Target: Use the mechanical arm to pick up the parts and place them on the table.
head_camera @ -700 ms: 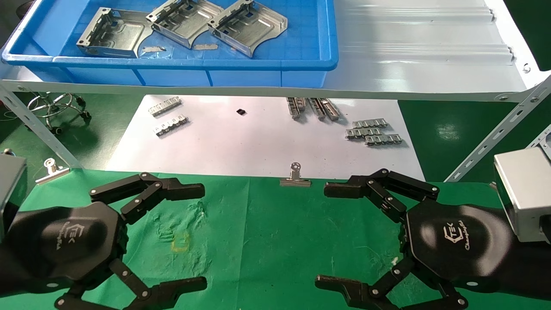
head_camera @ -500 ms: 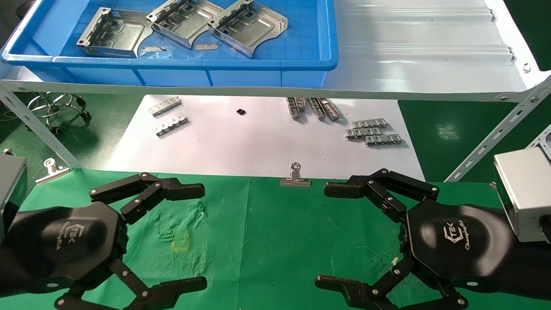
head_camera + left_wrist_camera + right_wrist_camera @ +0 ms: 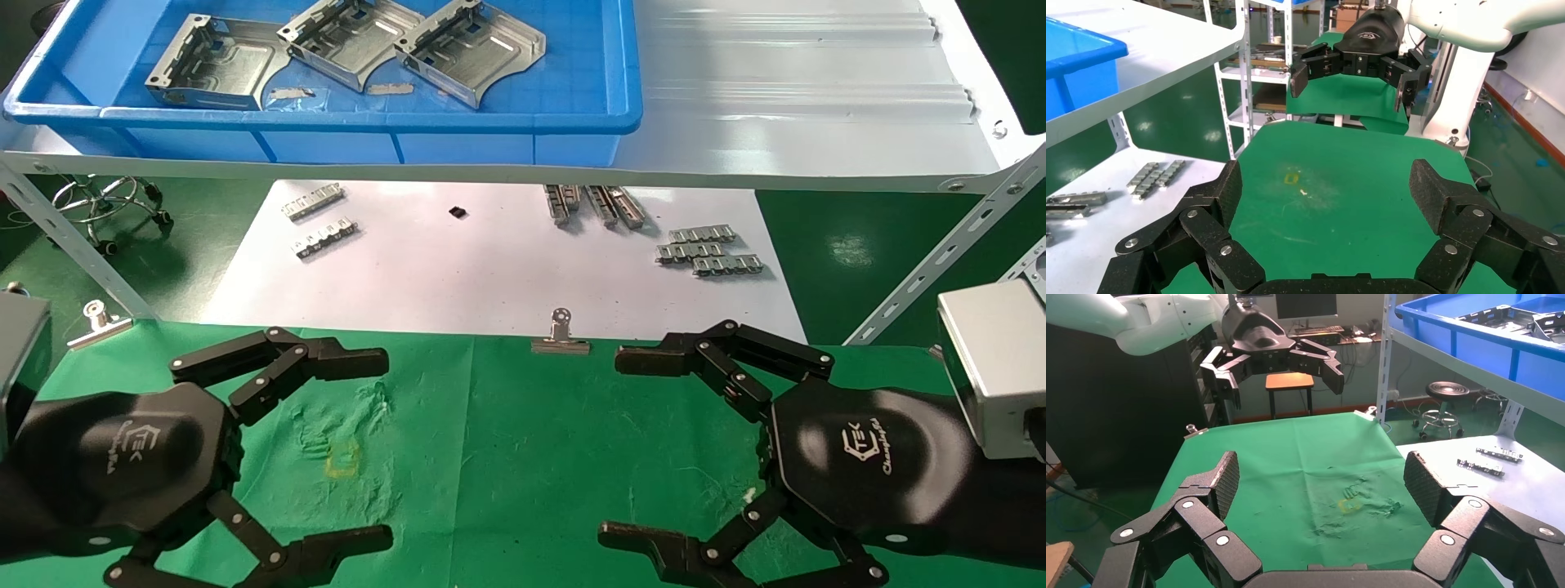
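Three shiny silver brackets (image 3: 214, 64) (image 3: 350, 33) (image 3: 470, 47) lie in a blue bin (image 3: 564, 122) on the pale grey shelf at the back. They also show in the right wrist view (image 3: 1529, 318). My left gripper (image 3: 372, 449) hovers open and empty over the left of the green cloth table (image 3: 507, 457). My right gripper (image 3: 617, 445) hovers open and empty over its right side. Both hands face each other, far from the brackets. In the left wrist view my own gripper (image 3: 1324, 190) is open and the other hand (image 3: 1352, 58) shows beyond.
A white sheet (image 3: 490, 278) with several small ridged metal strips (image 3: 709, 251) lies beyond the cloth. A silver binder clip (image 3: 560, 336) holds the cloth's far edge, another (image 3: 98, 322) sits at the left. The shelf edge (image 3: 735, 175) overhangs the sheet. A stool base (image 3: 110, 204) stands at left.
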You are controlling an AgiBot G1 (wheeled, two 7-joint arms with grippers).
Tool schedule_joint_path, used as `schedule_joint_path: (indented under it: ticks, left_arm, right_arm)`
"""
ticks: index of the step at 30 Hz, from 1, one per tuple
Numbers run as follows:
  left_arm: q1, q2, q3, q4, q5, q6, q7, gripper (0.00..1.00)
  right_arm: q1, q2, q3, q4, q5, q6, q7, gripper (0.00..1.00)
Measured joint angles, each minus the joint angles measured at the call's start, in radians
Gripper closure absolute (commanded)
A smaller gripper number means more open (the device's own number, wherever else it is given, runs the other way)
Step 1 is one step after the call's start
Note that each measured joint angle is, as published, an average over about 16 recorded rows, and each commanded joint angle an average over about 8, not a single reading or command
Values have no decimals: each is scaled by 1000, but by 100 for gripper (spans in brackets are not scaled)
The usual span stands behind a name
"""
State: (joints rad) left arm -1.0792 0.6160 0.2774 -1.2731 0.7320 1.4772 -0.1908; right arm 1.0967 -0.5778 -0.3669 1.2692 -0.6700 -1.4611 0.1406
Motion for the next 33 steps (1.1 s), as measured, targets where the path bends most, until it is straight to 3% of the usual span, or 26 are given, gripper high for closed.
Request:
schedule_joint_path:
  ticks: [14,33]
  left_arm:
    - [-111,89,3,92,54,-174,-29,0]
    - [-557,285,148,539,392,-441,-56,0]
  right_arm:
    - [0,0,0,0,0,0,0,100]
    - [0,0,0,0,0,0,0,100]
